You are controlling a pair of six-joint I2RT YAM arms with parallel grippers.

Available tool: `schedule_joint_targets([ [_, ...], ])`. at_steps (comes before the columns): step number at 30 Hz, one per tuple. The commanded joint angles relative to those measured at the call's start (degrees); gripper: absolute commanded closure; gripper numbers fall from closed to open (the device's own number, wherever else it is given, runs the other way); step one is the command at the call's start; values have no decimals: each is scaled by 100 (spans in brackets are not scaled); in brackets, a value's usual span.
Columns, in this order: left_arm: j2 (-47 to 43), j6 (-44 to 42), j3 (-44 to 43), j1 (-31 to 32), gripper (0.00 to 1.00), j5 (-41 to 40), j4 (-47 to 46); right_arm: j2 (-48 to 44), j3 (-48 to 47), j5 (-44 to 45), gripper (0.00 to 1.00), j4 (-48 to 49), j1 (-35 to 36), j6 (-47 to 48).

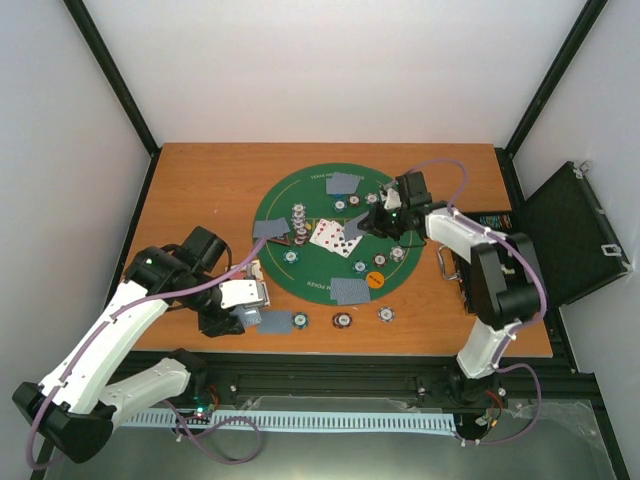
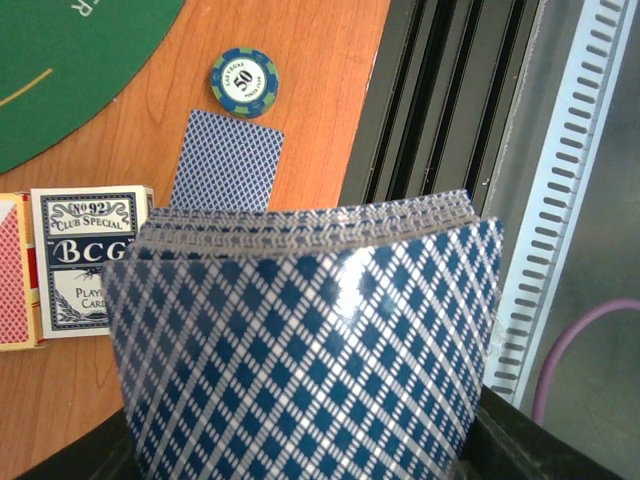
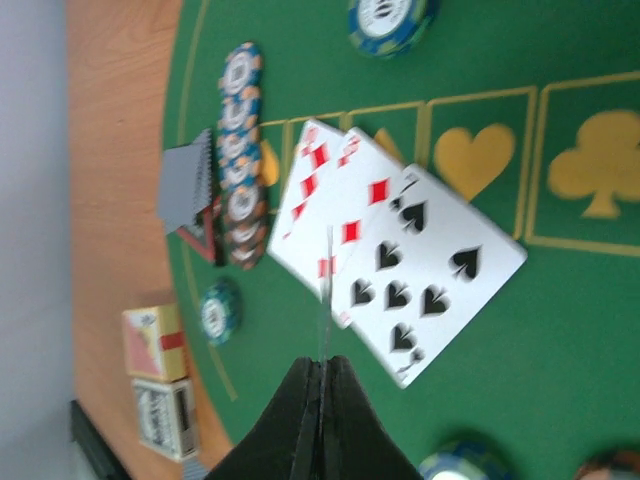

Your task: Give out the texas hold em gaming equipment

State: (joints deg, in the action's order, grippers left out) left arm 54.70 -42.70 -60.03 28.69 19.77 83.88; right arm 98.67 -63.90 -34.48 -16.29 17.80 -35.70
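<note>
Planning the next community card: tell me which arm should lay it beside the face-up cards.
Right: the right tool pinches a card edge-on over the face-up cards; the left tool holds the deck off the mat.

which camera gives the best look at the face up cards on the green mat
The right wrist view: the face-up cards fill the middle, with black spade and red diamond pips clear. The top external view shows them small and blurred. The left wrist view misses them.
</note>
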Motion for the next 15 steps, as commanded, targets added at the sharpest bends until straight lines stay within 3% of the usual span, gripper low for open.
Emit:
schedule_joint_targets([
  [1,17,-59,-339,14,63,131,38,685,-663,408,97,-761,-104,756],
  [5,40,-44,-385,14,64,145,58,1127,-1000,808,96,-1066,-159,988],
  [6,47,-49,-386,14,64,144,61,1176,-1046,932,92,-1132,-155,1065],
  [12,51,-28,-395,14,64,166,65,899,-1072,1591,44,-1460,-154,1073],
  [15,39,-15,-412,14,64,167,69,314,-802,1499,28,-1333,-132,876],
])
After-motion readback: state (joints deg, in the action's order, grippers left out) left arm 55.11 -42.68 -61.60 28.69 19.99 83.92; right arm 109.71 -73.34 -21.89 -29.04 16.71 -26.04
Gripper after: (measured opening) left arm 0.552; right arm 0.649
